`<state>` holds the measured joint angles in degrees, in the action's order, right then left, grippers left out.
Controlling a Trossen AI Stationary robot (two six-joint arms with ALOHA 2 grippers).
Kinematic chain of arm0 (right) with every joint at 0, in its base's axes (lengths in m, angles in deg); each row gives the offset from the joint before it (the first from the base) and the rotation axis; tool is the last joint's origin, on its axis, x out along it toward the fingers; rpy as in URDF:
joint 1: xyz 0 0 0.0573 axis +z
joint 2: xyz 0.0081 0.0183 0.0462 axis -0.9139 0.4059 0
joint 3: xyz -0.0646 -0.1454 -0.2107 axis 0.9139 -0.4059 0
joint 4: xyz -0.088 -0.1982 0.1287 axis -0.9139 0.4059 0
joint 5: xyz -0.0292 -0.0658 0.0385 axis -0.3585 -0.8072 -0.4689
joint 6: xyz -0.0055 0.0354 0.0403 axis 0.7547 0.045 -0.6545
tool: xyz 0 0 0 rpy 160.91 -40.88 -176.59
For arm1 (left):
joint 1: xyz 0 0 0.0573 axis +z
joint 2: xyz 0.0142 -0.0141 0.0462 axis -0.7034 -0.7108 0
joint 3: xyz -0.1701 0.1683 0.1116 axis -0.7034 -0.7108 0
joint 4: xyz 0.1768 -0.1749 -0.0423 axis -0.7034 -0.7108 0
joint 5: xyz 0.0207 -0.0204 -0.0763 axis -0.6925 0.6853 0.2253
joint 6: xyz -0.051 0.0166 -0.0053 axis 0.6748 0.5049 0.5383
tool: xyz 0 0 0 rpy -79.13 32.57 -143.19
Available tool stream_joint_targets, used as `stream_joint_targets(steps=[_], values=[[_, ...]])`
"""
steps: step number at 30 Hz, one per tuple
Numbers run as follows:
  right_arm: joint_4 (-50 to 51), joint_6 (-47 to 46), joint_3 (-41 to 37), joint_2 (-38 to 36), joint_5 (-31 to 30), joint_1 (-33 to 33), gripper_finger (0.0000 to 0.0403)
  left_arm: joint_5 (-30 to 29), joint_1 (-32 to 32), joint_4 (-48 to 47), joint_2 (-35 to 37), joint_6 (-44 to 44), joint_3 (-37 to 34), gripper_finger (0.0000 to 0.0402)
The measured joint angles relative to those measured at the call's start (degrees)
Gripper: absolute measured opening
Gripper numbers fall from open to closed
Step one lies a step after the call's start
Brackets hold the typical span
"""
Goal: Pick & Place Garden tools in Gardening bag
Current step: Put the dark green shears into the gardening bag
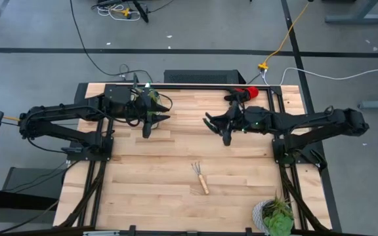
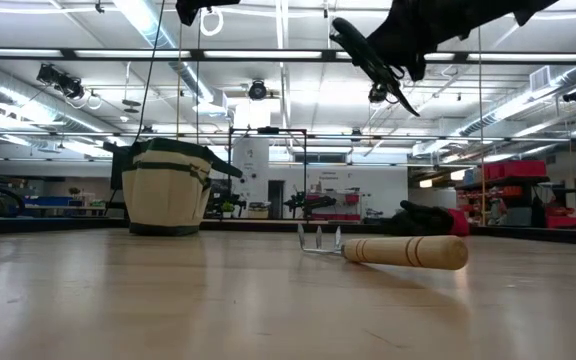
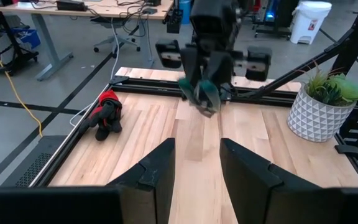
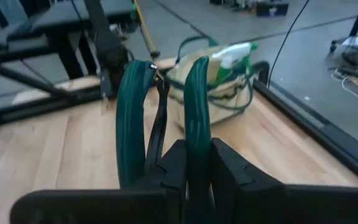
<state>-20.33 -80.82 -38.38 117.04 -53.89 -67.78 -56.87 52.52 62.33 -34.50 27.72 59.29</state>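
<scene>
green-handled shears sat clamped in the right gripper, lifted above the table and near the bag. the left gripper, fingers apart, held nothing. carrying them squarely over the opening looked wise.

A leafy green potted plant sits in a white patterned pot at a corner of the light wooden table, upright and well apart from anything else on the boards. Beyond the far edge, a yellow cable and a white cable trail over the grey floor. A white bin, or so it looks, stands further off.
</scene>
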Motion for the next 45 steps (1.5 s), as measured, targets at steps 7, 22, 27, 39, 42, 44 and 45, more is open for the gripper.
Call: stream_joint_targets(steps=[7,22,27,39,42,44,45], values=[[-0.5,0.0,1.9,-1.2,0.7,-1.6,0.0045,0.0,0.0,0.0,0.0,0.0,0.0,0.0133],[6.3,3.0,16.0,-1.1,6.3,-5.2,0.0045,0.0,0.0,0.0,0.0,0.0,0.0,0.0133],[5.5,3.0,17.2,-1.1,6.7,-6.2,0.0045,0.0,0.0,0.0,0.0,0.0,0.0,0.0133],[1.4,3.6,17.3,-1.1,6.6,-7.9,0.0045,0.6,0.0,6.0,0.0,0.0,0.0,0.0133],[1.1,4.6,17.3,-1.1,6.6,-7.9,0.0045,0.6,0.0,9.7,0.0,1.4,0.0,0.0133],[0.8,4.8,17.3,-1.1,5.9,-7.9,0.0045,0.8,0.0,12.3,-0.1,2.7,0.0,0.0133],[0.8,4.8,17.3,-1.1,5.5,-7.9,0.0045,1.2,0.0,13.1,-0.1,2.9,0.0,0.0133]])
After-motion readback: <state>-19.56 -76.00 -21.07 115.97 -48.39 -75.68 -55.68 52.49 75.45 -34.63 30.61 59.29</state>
